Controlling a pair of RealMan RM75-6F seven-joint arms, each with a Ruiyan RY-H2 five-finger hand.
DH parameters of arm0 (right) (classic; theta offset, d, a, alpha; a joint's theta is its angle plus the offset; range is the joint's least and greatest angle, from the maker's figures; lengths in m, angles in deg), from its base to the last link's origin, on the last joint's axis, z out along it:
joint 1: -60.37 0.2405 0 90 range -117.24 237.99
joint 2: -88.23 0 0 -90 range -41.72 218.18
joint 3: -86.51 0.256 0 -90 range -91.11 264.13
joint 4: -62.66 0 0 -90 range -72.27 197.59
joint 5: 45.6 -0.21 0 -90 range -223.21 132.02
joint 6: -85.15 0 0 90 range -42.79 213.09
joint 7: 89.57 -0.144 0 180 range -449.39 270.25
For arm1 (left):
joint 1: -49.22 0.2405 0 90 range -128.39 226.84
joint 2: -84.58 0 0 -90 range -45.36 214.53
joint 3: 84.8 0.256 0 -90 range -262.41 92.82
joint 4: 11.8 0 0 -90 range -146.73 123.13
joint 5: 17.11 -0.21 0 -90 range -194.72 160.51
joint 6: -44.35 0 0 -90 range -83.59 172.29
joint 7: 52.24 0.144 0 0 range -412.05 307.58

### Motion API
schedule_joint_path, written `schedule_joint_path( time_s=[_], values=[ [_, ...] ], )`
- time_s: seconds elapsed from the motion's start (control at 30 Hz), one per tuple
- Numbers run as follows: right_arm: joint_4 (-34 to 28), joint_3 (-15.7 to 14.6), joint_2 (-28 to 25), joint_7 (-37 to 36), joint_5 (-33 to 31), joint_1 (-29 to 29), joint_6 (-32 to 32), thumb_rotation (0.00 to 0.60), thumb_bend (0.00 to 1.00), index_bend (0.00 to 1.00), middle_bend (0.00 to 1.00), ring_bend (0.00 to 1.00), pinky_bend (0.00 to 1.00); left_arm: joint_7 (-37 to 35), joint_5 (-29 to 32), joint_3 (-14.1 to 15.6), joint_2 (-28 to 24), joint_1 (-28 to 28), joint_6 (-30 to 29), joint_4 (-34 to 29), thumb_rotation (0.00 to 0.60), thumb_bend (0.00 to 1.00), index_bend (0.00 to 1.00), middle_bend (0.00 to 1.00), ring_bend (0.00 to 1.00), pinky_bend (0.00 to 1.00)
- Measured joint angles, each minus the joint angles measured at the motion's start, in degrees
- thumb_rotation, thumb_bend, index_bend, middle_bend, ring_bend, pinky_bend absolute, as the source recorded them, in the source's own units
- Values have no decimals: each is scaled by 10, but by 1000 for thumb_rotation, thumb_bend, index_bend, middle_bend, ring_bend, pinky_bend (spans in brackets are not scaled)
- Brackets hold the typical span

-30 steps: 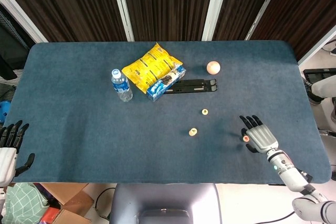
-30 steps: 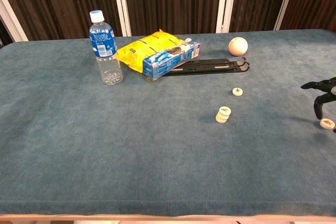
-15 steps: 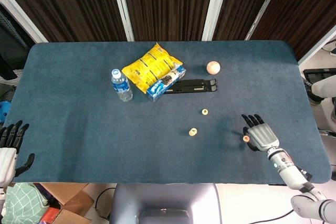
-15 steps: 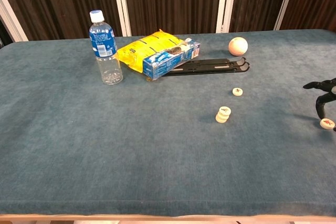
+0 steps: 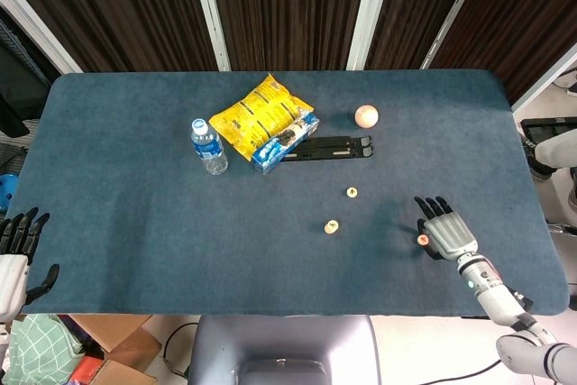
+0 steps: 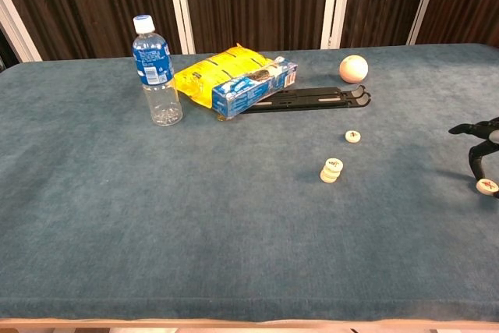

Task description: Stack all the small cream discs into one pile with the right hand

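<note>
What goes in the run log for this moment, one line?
right hand: fingers spread over far-right disc, grip unclear | pile: started | single disc: loose | left hand: idle at table edge

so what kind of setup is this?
Likely a lab or test room for tabletop manipulation: a blue cloth-covered table set before dark curtains, props such as a water bottle and snack bag, and cardboard boxes below.

Lab: felt table (image 5: 135,223), dark curtain backdrop (image 5: 288,6).

A lone disc (image 6: 353,136) lies between the pile (image 6: 331,170) and the rail (image 6: 306,99) (ball (image 6: 353,69) behind).
</note>
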Motion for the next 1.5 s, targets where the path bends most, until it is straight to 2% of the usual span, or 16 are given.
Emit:
schedule_joint_path(
  time_s=[0.23, 0.43, 0.6, 0.83, 1.07, 1.5],
  values=[
    [-16, 12, -5, -10, 3, 0, -13, 600, 466, 630, 9, 0, 0, 0, 0, 0, 0, -1, 1, 0, 600, 378, 0, 0, 0, 94],
    [-70, 42, -20, -11, 3, 15, -27, 600, 466, 630, 11, 0, 0, 1, 1, 1, 2, -3, 7, 1, 600, 378, 0, 0, 0, 93],
    [-133, 83, -20, 24, -22, 49, -15, 600, 467, 633, 20, 0, 0, 1, 2, 0, 2, -4, 7, 2, 600, 378, 0, 0, 0, 94],
    [-171, 119, 20, 106, -96, 103, 32, 600, 467, 637, 24, 0, 0, -2, 3, -1, -1, -2, 3, 2, 600, 379, 0, 0, 0, 94],
    [-183, 124, 60, 182, -147, 134, 44, 600, 467, 648, 29, 0, 0, -6, 1, -1, -5, 0, -1, 0, 600, 378, 0, 0, 0, 94],
    [-167, 108, 76, 205, -181, 151, 50, 600, 467, 639, 29, 0, 0, -3, -1, 0, -3, -1, 0, 0, 600, 379, 0, 0, 0, 94]
  ],
)
